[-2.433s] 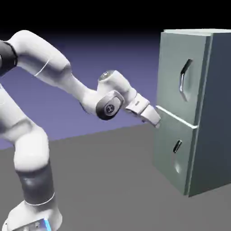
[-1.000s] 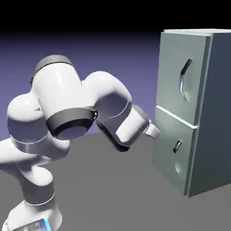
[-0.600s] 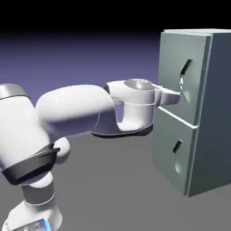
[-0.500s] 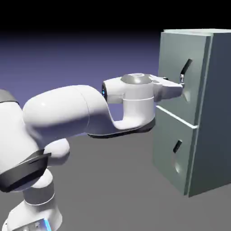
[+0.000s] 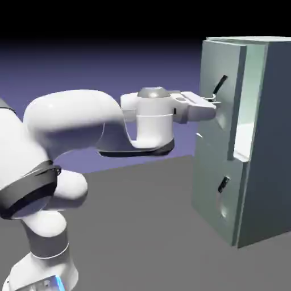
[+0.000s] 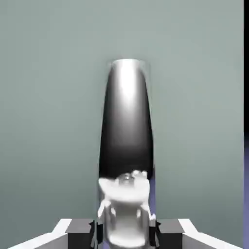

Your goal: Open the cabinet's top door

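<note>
Blue-violet backdrop [image 5: 113, 68], black toward top; dark grey tabletop [image 5: 142, 227] below.

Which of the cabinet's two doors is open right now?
The top door, with the gripper at its handle: a bright gap shows along its edge; the lower door sits flush.

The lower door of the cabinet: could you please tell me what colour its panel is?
Grey-green; the panel shows best in the exterior view.

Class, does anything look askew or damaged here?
No damage shows. The cabinet's upper door stands ajar, askew from the closed lower door, but that suits the task: the fingers grip its handle.
</note>
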